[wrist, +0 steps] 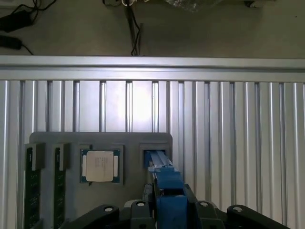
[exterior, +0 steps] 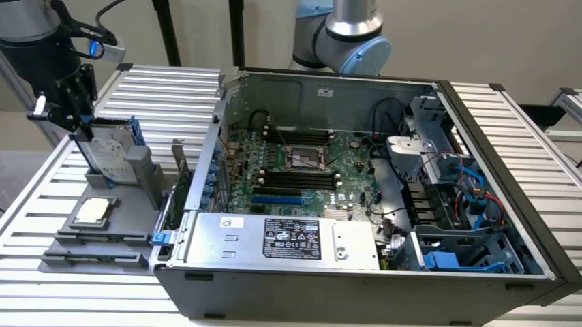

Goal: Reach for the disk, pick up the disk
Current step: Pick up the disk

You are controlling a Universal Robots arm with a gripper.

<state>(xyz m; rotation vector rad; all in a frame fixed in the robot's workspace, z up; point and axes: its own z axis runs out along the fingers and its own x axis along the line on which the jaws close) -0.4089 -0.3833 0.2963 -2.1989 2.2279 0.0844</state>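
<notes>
On the exterior view's left, the disk (exterior: 114,153) stands on edge in a slot of the grey holder (exterior: 136,197) on the slatted table (exterior: 27,204), beside the open computer case (exterior: 364,289). The gripper (exterior: 86,126) is closed around the disk's upper end, with the blue rail pinched between its fingers (wrist: 147,202). A square chip (exterior: 95,211) lies in the holder nearby.

On the slatted table (exterior: 509,116), an open computer case (exterior: 364,289) holds a silver box (exterior: 218,240) with a black label. Beyond the case's fan-side wall, the gripper (exterior: 84,126) clasps the top of the disk (exterior: 114,155), which stands tilted in a grey holder (exterior: 146,178). A square chip (exterior: 95,211) lies beside it.
</notes>
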